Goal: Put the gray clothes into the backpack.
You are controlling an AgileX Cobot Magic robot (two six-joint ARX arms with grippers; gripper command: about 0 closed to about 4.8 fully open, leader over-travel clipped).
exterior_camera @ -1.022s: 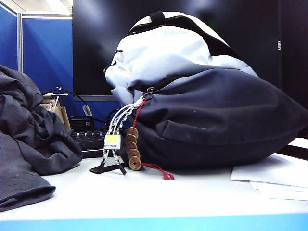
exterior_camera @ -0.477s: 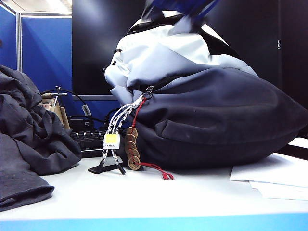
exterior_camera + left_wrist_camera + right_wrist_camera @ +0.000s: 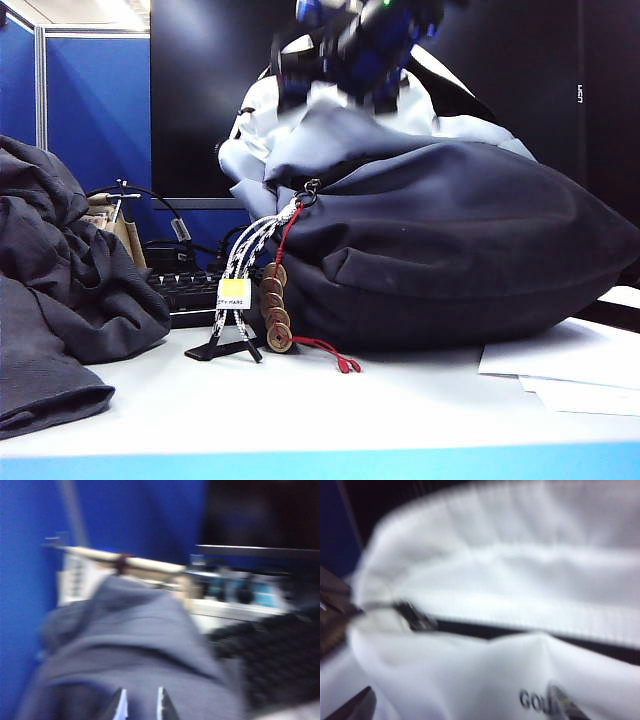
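Dropping onto backpack (image 3: 400, 200) at top centre since a moment ago, right gripper (image 3: 460, 707) spread wide; left gripper (image 3: 140, 707) narrowly parted over gray clothes (image 3: 140, 650); loading unstarted.

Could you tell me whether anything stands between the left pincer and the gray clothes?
Nothing visible does. In the left wrist view the left pincer sits just above the gray clothes, its tips slightly apart, with only fabric ahead. The right pincer is over at the backpack.
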